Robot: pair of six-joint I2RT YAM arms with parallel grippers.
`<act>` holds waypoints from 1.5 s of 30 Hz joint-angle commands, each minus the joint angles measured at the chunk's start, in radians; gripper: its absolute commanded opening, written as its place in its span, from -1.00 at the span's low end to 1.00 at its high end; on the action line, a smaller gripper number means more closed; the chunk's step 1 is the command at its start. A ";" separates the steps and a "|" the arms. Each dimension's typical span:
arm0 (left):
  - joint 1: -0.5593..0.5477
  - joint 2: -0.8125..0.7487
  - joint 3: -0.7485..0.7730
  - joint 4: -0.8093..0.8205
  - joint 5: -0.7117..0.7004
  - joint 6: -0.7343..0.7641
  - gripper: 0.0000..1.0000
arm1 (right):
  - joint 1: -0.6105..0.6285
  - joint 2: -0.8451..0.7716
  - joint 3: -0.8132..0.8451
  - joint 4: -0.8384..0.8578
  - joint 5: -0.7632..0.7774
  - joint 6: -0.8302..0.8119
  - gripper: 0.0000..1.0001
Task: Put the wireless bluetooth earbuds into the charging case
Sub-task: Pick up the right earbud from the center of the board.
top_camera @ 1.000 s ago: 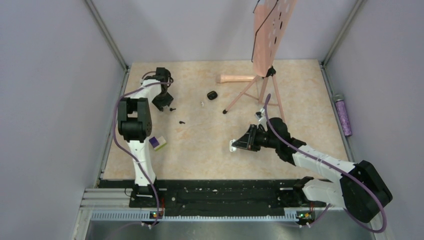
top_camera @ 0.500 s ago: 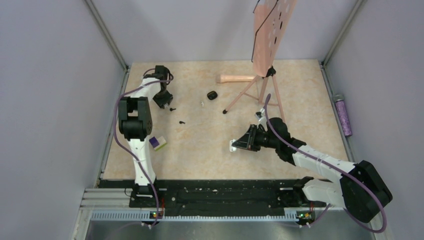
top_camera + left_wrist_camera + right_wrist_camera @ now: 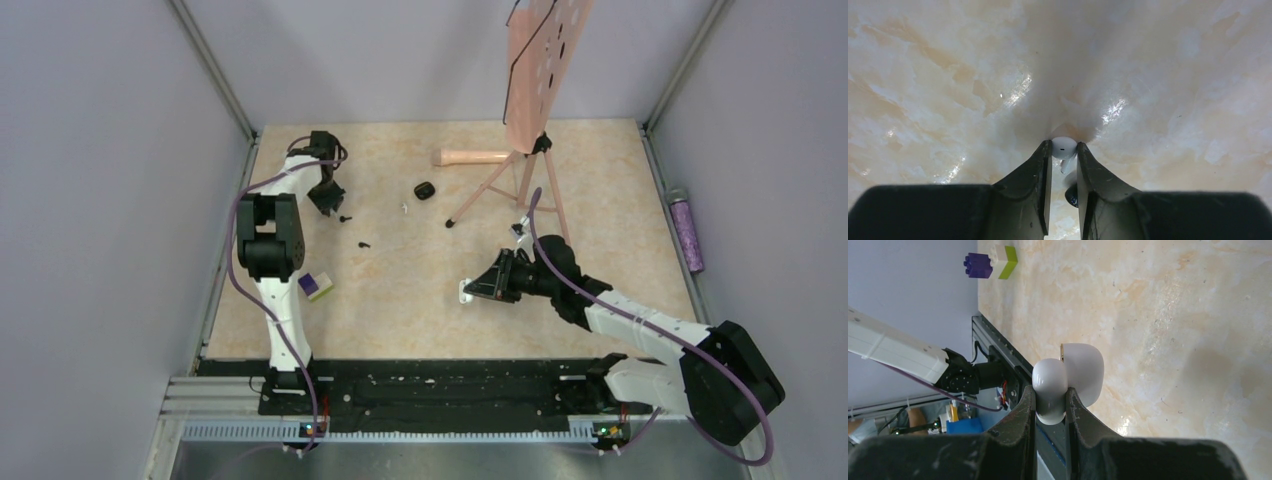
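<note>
My left gripper (image 3: 326,203) is at the table's far left, its tips down on the table. In the left wrist view its jaws (image 3: 1064,145) touch both sides of a white earbud (image 3: 1064,149) with a short stem. A dark rounded piece (image 3: 1071,195) lies just in front of it. Two tiny black earbuds (image 3: 345,217) (image 3: 364,243) lie right of that gripper. My right gripper (image 3: 480,287) is mid-table, shut on the white charging case (image 3: 466,292). The case (image 3: 1070,375) stands with its lid open, and the gripper (image 3: 1050,393) pinches one half.
A purple-and-green block (image 3: 316,286) lies by the left arm. A pink tripod stand (image 3: 520,170) with a holed board stands at the back right, with a pink cylinder (image 3: 470,157) beside it. A black oval object (image 3: 424,190) and a small white bit (image 3: 404,209) lie mid-back.
The left gripper shifted slightly toward the back of the table and its jaws narrowed onto the white earbud. The right arm and the case have not moved.
</note>
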 commanded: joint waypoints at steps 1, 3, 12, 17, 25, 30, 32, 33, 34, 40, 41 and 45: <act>0.003 0.007 0.026 -0.001 -0.007 0.020 -0.54 | -0.011 -0.013 0.054 0.027 0.006 -0.008 -1.00; 0.003 0.000 0.026 -0.001 -0.007 0.031 -0.58 | -0.011 -0.014 0.057 0.028 0.006 -0.008 -1.00; 0.000 -0.105 -0.027 0.038 0.032 0.095 -0.67 | -0.011 -0.013 0.063 0.021 0.009 -0.023 -1.00; -0.012 -0.240 -0.109 0.097 0.070 0.137 -0.68 | -0.011 -0.014 0.098 -0.034 0.017 -0.061 -1.00; -0.035 -0.466 -0.292 0.225 0.163 0.215 -0.71 | -0.042 0.051 0.152 -0.084 -0.143 -0.164 -1.00; -0.058 -0.607 -0.384 0.311 0.276 0.256 -0.79 | -0.064 0.143 0.234 -0.131 -0.294 -0.262 -1.00; -0.076 -0.667 -0.429 0.351 0.316 0.275 -0.79 | -0.070 0.171 0.265 -0.138 -0.340 -0.286 -1.00; -0.086 -0.699 -0.451 0.376 0.331 0.293 -0.79 | -0.072 0.186 0.280 -0.140 -0.358 -0.295 -1.00; -0.097 -0.726 -0.470 0.397 0.337 0.306 -0.79 | -0.073 0.201 0.293 -0.145 -0.371 -0.305 -1.00; -0.153 -0.848 -0.539 0.491 0.485 0.349 -0.83 | -0.091 0.274 0.358 -0.102 -0.471 -0.304 -1.00; -0.167 -0.862 -0.547 0.504 0.508 0.352 -0.87 | -0.094 0.286 0.362 -0.082 -0.490 -0.288 -1.00; -0.213 -0.920 -0.592 0.577 0.572 0.354 -0.92 | -0.114 0.327 0.349 0.081 -0.559 -0.164 -1.00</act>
